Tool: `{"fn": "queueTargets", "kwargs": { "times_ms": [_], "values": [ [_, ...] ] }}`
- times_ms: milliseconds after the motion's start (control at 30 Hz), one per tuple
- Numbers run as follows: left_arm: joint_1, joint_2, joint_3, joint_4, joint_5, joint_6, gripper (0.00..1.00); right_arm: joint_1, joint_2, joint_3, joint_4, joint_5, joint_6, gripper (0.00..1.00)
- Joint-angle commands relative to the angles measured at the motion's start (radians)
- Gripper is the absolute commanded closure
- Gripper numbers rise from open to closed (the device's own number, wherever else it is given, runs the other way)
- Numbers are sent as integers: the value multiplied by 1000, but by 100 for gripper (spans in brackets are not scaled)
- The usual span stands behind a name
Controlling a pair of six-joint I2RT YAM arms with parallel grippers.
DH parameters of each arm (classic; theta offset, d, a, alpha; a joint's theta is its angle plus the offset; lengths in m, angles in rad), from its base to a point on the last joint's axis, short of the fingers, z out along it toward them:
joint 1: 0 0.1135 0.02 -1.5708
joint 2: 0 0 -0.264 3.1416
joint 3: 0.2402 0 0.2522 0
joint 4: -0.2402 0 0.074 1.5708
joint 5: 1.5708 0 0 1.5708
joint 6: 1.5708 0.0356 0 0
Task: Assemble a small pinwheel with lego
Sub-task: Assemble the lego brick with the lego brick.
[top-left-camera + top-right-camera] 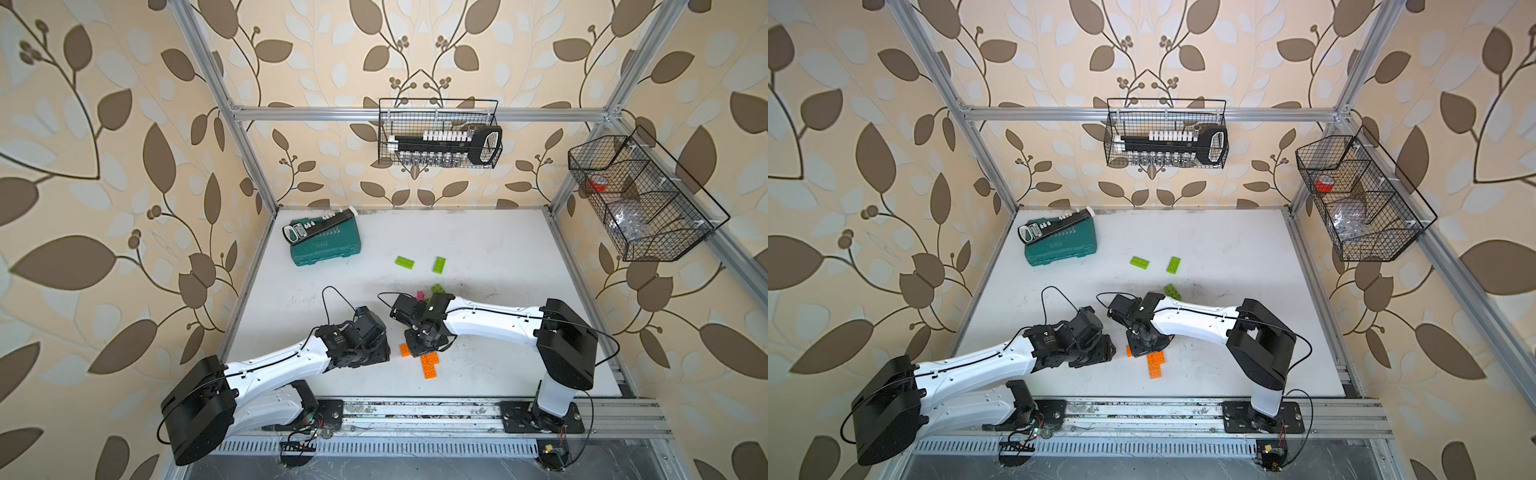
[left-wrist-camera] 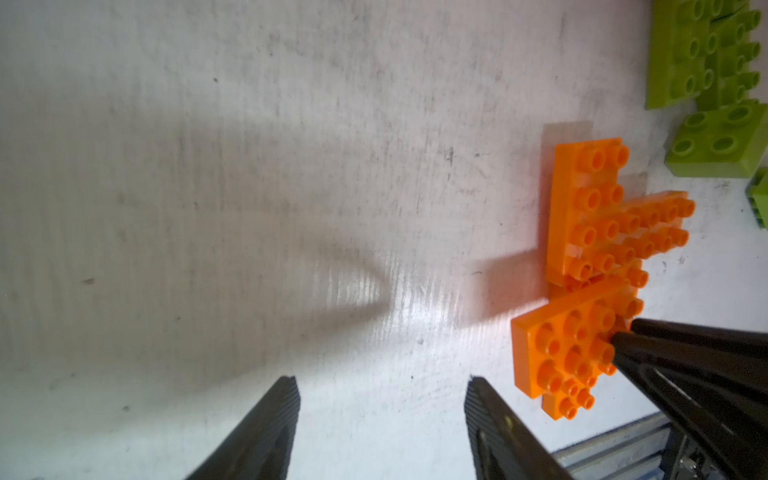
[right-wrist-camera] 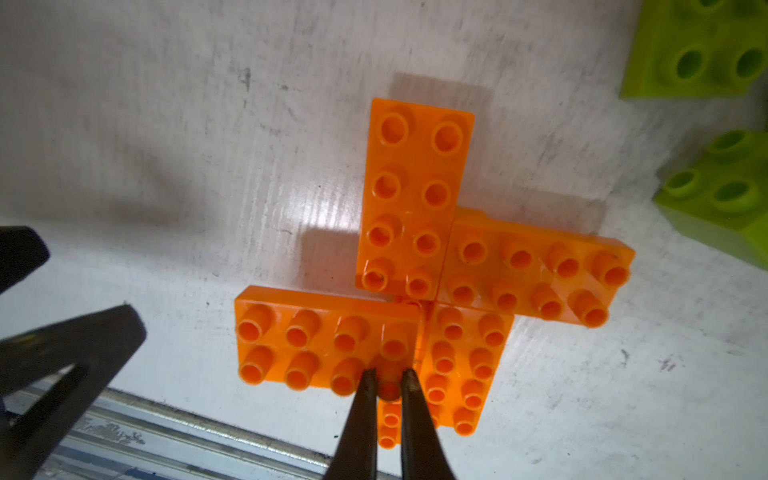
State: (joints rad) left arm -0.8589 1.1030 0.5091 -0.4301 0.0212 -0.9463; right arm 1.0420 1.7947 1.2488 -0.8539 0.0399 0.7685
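Four flat orange studded plastic bricks (image 3: 415,187) form a pinwheel cross at near centre, half hidden from above by the white right arm (image 1: 490,322). The right gripper (image 3: 388,376) is almost closed, tips on one brick; whether it pinches a stud we cannot tell. The left gripper (image 2: 382,380), just left, stands half open, empty. Beyond, a lime green brick (image 1: 437,288) and small pink brick (image 1: 421,295) peek past that arm.

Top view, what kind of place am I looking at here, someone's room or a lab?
Probably a robot test cell, not a room: a silver aluminium-profile frame encloses a white tabletop, two white-and-black robot arms are bolted to its front rail, and leaf-patterned wallpaper panels only dress the walls.
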Motion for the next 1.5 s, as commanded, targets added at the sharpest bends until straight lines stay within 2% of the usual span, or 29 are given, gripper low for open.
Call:
{"fn": "queueTargets", "kwargs": {
  "times_ms": [0,1300,1467],
  "values": [
    [-11,6,33,9,-15,7,33,-2,17,-21,-17,-11,-12,91],
    [-11,5,27,7,-18,9,34,-20,114,-10,-11,14,-38,92],
    [-11,-28,31,-14,-33,15,34,-20,77,-8,-13,7,-28,89]
  ]
}}
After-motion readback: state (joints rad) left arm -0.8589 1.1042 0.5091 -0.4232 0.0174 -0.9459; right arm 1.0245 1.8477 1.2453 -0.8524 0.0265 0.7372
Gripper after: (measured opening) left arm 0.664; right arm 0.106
